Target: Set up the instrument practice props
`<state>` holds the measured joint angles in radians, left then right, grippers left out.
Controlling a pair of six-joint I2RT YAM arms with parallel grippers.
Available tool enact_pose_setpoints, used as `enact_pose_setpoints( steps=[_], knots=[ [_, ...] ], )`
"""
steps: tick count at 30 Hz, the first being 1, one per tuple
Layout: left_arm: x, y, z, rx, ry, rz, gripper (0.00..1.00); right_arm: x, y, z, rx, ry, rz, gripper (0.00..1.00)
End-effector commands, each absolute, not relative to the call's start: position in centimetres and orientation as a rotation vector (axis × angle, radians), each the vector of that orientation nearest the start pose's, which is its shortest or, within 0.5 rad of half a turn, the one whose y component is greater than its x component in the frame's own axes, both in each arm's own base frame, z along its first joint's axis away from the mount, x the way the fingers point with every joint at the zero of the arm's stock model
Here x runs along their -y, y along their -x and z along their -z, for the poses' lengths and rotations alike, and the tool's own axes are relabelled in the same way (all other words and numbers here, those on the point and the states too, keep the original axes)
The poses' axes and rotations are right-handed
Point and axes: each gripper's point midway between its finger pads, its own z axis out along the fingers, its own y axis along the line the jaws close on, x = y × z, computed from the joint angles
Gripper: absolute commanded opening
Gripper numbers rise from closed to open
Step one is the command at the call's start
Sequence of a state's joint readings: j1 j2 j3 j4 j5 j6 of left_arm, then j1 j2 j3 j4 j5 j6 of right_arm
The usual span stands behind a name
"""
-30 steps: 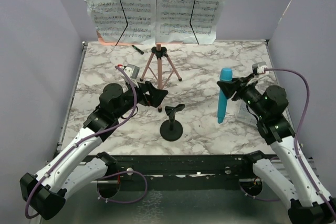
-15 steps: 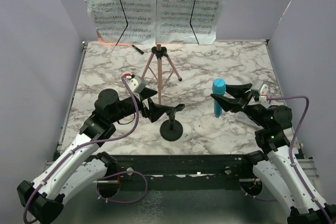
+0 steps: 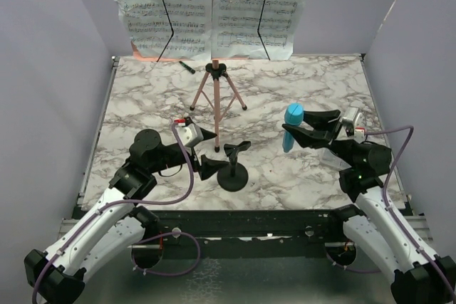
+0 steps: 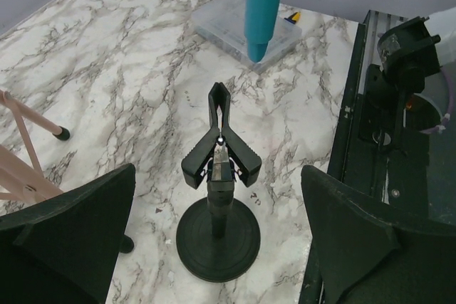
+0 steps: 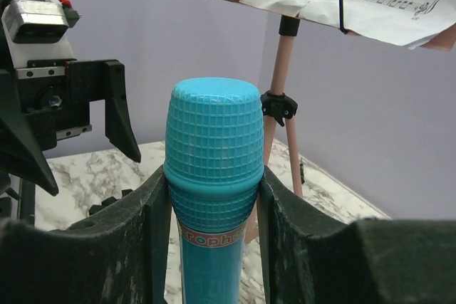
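**Q:** Top view: what does each arm carry?

**A:** The right gripper [image 3: 296, 124] is clamped on the blue microphone [image 3: 293, 112] and holds it tilted in the air over the right half of the table [image 3: 142, 97]. The left gripper [image 3: 210, 152] has its jaws spread wide and holds nothing. It sits just left of the black mic stand [image 3: 232, 170], which is upright near the front edge. At the back, the music stand [image 3: 216, 94] is on its tripod with the sheet-music pages [image 3: 210, 5] spread across it.

**Q:** Left wrist view: how do the stand and the microphone lie?

**A:** The stand is ahead of the two spread fingers [image 4: 68, 236], in line with the gap between them, and neither finger touches it. Its clip [image 4: 219, 149] is at the top of the post. The microphone's lower end hangs well beyond it, over a clear box [image 4: 235, 30].

**Q:** Right wrist view: is the hold sound?

**A:** Both fingers [image 5: 158, 226] press just under the microphone's ribbed head, so the long handle hangs free below the grip.

**Q:** What could go wrong from here?

**A:** Probably the seating. Nothing is holding the light stand, so a handle that pushes the clip sideways could tip it or slide it. The clip also looks narrow next to the handle, and forcing the handle in could twist the microphone in its high grip. A tilted approach could miss the clip altogether.
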<state>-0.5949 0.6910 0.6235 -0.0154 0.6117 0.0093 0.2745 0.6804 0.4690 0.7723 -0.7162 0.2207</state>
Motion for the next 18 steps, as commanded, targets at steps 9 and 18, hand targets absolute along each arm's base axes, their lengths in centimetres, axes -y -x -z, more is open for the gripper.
enact_pose_setpoints(
  steps=[9,18],
  knots=[
    [24.6,-16.7,-27.2,-1.229,-0.997,0.955,0.99,-20.6,-22.5,-37.2,-0.884,0.663,-0.96,0.01],
    [25.5,-17.3,-26.0,-1.229,-1.021,0.946,0.91,-23.3,-22.9,-37.4,-0.853,0.636,-0.987,0.01]
  ],
)
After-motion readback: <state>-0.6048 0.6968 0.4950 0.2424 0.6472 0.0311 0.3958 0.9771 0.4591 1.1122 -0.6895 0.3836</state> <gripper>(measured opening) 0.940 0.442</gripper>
